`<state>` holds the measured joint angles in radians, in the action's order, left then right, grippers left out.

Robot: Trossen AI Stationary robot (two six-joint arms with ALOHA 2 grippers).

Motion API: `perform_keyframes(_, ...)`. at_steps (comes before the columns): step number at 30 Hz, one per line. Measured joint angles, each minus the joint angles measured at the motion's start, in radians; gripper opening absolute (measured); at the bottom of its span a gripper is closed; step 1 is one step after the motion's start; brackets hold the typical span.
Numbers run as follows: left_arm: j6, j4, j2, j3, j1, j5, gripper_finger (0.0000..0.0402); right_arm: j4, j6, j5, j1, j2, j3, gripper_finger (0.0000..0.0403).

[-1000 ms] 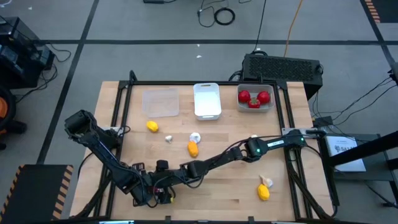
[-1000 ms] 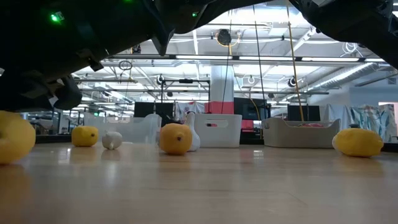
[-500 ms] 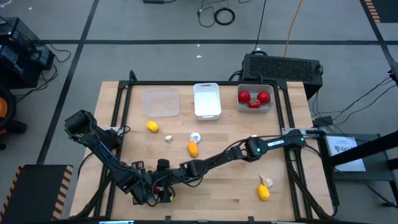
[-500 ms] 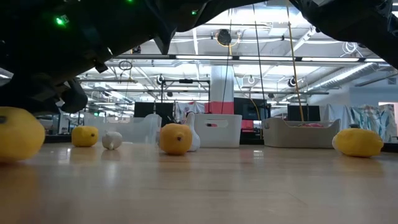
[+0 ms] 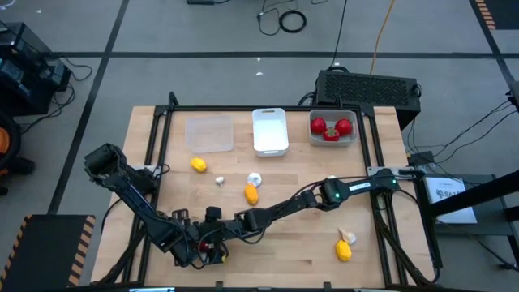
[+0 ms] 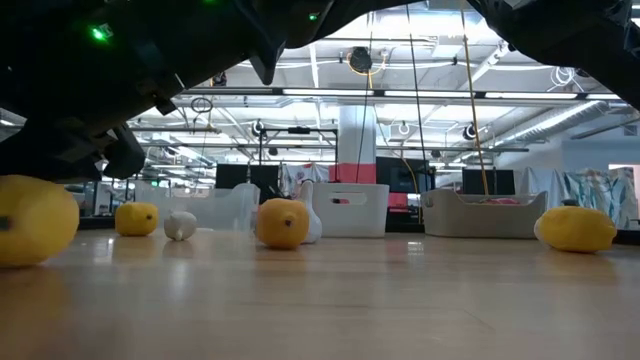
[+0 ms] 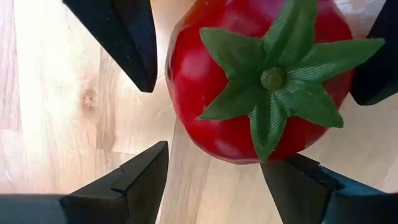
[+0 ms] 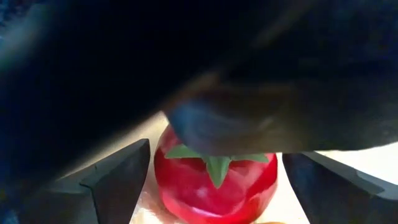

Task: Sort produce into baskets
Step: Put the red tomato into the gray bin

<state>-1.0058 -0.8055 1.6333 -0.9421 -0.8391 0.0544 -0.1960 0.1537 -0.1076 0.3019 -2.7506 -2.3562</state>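
Even overhead light fell on the wooden surface (image 5: 276,235) with only soft shadows. At table height, ceiling strip lamps (image 6: 400,95) glared while dark arms loomed as silhouettes. A blurred black mass filled the right wrist view; the tomato (image 7: 261,74) showed sharp, with gloss highlights.

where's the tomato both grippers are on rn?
The tomato sits on the wood at the table's near edge, left of centre in the high view, between the open fingers of the left gripper and the right gripper.
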Motion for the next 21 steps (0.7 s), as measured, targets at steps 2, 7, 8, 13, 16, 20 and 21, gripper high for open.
perform_keyframes(2, 0.000, 0.000, 0.000, 0.000, 0.000, 0.000, 0.0255, -0.018, 0.006, 0.000, 0.000, 0.000, 0.000, 0.0356)
perform_keyframes(7, 0.000, 0.000, 0.000, 0.000, 0.000, 0.006, 0.0255, -0.050, 0.014, 0.000, 0.000, 0.002, 0.000, 0.0356)
perform_keyframes(8, 0.000, 0.000, 0.000, 0.000, 0.001, 0.006, 0.0255, -0.050, 0.014, 0.000, -0.001, 0.002, 0.000, 0.0356)
perform_keyframes(13, 0.018, 0.000, 0.000, 0.000, 0.001, 0.033, 0.0255, -0.050, 0.014, 0.003, -0.002, 0.002, 0.000, 0.0356)
perform_keyframes(16, 0.024, 0.000, 0.000, 0.000, 0.004, 0.051, 0.0255, -0.060, 0.015, 0.002, -0.002, 0.002, 0.001, 0.0356)
perform_keyframes(20, 0.024, -0.011, 0.000, 0.000, 0.010, 0.049, 0.0255, -0.070, 0.027, 0.001, -0.004, 0.002, 0.001, 0.0353)
perform_keyframes(21, 0.023, -0.023, 0.000, 0.000, 0.012, 0.043, 0.0255, -0.070, 0.027, 0.001, -0.005, 0.002, 0.001, 0.0349)
